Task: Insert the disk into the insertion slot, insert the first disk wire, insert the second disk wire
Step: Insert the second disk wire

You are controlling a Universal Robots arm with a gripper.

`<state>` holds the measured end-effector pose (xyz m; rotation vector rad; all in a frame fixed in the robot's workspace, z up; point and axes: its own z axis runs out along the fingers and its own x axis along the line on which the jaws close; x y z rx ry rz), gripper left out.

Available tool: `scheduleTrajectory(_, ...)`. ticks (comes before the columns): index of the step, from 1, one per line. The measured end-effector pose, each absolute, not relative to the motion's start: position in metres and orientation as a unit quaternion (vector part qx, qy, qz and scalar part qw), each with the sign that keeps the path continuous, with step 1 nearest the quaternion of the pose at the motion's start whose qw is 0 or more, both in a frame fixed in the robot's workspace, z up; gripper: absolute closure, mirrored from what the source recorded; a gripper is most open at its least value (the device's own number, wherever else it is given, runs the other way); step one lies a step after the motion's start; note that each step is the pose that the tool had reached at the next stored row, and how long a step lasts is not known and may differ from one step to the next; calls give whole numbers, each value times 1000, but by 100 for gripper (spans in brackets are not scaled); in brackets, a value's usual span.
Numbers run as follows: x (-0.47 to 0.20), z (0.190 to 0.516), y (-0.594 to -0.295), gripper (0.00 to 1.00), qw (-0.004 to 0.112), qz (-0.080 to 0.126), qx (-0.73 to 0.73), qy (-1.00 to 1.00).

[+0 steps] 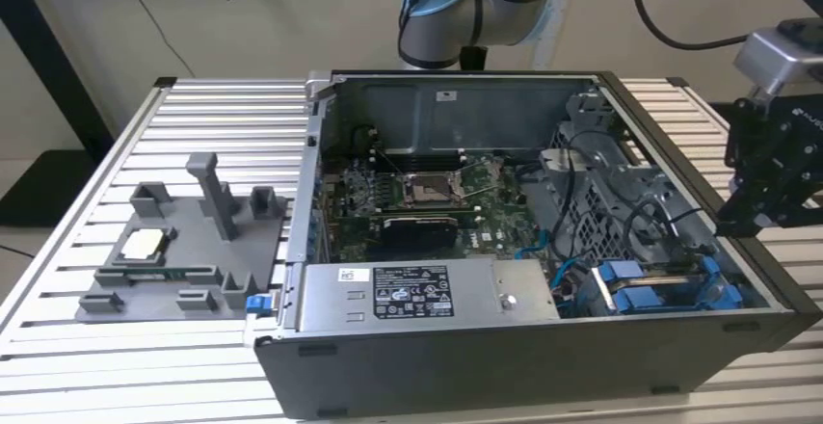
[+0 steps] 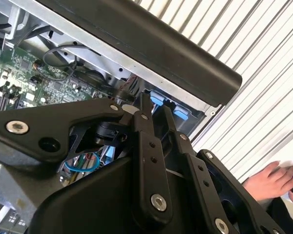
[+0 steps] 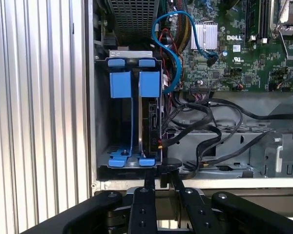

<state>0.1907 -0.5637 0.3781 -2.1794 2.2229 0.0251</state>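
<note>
Gripper (image 3: 156, 176) linkage sat closest to the lens in both wrist views. I recorded its fingers (image 3: 150, 179) drawn close together with only a sliver between them, gripping nothing.

Slatted table (image 1: 77, 347) carried the computer case (image 1: 515, 371), which lay with its open side up. In the exterior view my hand hung just outside the case wall, above the corner that housed the drive cage.

Insertion slot (image 3: 118, 127) lay straight ahead of my fingertips and below them, just across the case rim. Disk (image 3: 150, 122) stood on edge inside that slot, with blue rails (image 3: 149, 83) showing at its near and far ends. Its long axis ran directly away from my hand, in line with the fingers, so the disk's near end was the part closest to me.

Assessment: the disk appeared seated in the slot.

Black cable (image 3: 205, 141) and blue cable (image 3: 173, 53) ran beside the disk, on its motherboard (image 3: 234, 44) side. One black lead reached the disk's edge, but I could not tell whether either wire was plugged home.
</note>
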Motion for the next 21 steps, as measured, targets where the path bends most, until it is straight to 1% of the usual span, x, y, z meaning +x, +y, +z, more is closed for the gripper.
scheduleTrajectory(8, 190, 377, -564, 73, 22, 17, -693, 721)
scheduleTrajectory(12, 190, 376, -564, 73, 21, 20, -685, 728)
scheduleTrajectory(14, 190, 376, -564, 75, 20, 20, -683, 730)
scheduleTrajectory(15, 190, 376, -564, 83, 20, 21, -682, 731)
scheduleTrajectory(21, 184, 377, -564, 84, 20, 21, -681, 732)
